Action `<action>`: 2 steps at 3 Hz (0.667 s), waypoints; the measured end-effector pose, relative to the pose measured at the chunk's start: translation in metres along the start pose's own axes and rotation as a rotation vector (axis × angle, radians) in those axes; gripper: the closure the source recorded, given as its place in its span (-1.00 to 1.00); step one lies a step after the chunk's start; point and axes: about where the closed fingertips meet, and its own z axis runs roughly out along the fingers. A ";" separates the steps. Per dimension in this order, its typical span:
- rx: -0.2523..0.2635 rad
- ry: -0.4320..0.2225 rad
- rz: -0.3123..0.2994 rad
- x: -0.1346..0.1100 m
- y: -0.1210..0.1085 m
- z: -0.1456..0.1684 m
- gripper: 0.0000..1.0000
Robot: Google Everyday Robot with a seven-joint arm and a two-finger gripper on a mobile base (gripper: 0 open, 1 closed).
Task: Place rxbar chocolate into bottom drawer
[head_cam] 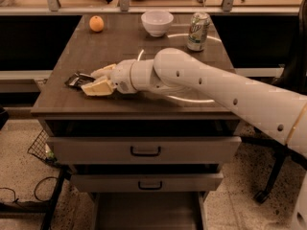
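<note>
The rxbar chocolate [76, 79], a dark shiny wrapper, lies flat on the left part of the wooden cabinet top [120, 47], near its left edge. My gripper [93, 80] rests low on the top at the bar, with its tip over the bar's right end. The white arm reaches in from the right. The bottom drawer [148, 212] is pulled out at the foot of the cabinet, and its plain grey floor shows below the two upper drawers.
An orange [96, 23], a white bowl [157, 22] and a green soda can [198, 31] stand along the back of the cabinet top. Two upper drawers with dark handles [145, 151] are slightly open. A wire basket [41, 147] and cables lie on the floor at left.
</note>
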 end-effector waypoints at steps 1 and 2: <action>0.000 0.000 0.000 0.000 0.000 0.000 1.00; 0.000 0.000 0.000 0.000 0.000 0.000 1.00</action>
